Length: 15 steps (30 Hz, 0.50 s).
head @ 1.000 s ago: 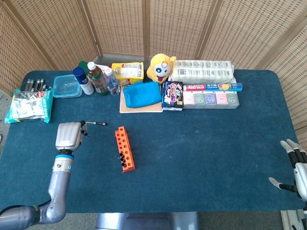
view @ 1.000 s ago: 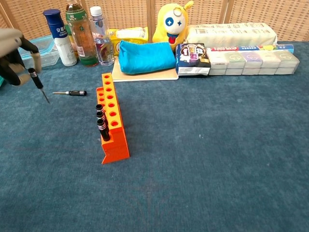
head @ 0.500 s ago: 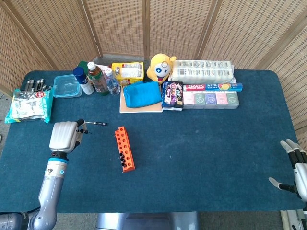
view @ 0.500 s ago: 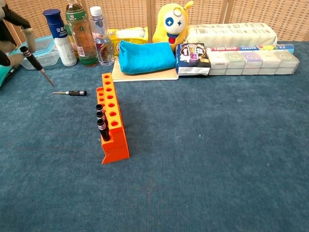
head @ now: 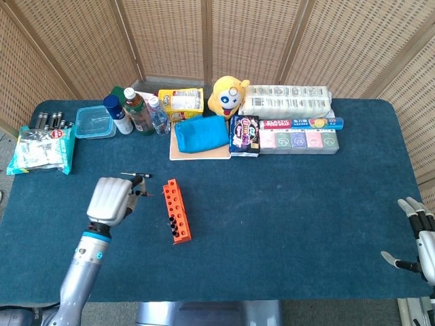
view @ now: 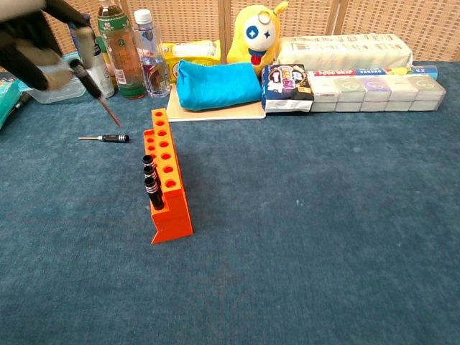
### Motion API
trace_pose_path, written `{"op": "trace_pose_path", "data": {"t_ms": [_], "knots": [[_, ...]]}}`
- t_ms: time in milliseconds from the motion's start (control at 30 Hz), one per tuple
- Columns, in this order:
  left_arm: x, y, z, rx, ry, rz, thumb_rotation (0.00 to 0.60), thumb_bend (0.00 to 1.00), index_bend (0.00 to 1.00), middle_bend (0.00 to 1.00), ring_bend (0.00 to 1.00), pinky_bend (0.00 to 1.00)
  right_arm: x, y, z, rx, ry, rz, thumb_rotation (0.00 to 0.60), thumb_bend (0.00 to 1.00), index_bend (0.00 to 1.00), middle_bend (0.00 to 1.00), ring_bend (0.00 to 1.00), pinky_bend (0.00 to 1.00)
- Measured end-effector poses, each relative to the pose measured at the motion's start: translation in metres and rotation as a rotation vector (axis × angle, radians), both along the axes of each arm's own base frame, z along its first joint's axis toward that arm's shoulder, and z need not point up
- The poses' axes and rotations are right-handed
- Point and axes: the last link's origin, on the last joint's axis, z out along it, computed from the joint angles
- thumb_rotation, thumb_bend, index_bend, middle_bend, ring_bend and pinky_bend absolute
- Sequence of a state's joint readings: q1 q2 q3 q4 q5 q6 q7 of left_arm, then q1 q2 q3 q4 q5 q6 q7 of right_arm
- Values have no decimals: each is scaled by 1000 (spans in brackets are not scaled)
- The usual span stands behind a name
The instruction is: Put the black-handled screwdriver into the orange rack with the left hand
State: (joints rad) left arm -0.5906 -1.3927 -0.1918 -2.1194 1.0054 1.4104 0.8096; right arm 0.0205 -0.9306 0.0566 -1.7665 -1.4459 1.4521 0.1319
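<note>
left hand: mine, up off the table at the left edge, clenched on the black-handled screwdriver, which sits in my fingers by the handle, shaft angled down and right.
tip: in the air, short of the orange rack, roughly above the spare screwdriver lying on the cloth.
rack state: three black handles already seated in the near holes; far holes look free.
handling: I judge the driver light, stiff and thin; smooth handle may twist in my fingers. Hold at the handle is right, keeps the shaft free to drop in.
rack risk: light plastic wedge, looks easy to shove or tip if the tip hits the rim instead of a hole.
room: bare blue cloth around the rack on both sides; bottles and the blue pouch stand behind it, so I come in from the left and above.
edges: rack well inside the table; no drop-off concern.
right hand: at the far right table edge, fingers spread, holding nothing.
</note>
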Motion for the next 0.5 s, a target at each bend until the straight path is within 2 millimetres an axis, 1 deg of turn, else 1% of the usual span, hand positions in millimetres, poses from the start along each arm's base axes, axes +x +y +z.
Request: {"op": "trace_pose_path", "data": {"t_ms": [67,200,500], "knots": [[4,-3,-8,-29,-4,-13,600,435,537,1000,1000,1000,0,0,0,0,0,-2,600,0,56,55,77,202],[8,-6,-15,-50,11,-21,600,436,537,1000,1000,1000,-1,-1,0,2,0,-4,600,0,56,55,77,202],[9,-5,-21,-66,24,-11,600,435,537,1000,1000,1000,-1,-1,0,2,-1,-6,600,0,56,55,77,201]]}}
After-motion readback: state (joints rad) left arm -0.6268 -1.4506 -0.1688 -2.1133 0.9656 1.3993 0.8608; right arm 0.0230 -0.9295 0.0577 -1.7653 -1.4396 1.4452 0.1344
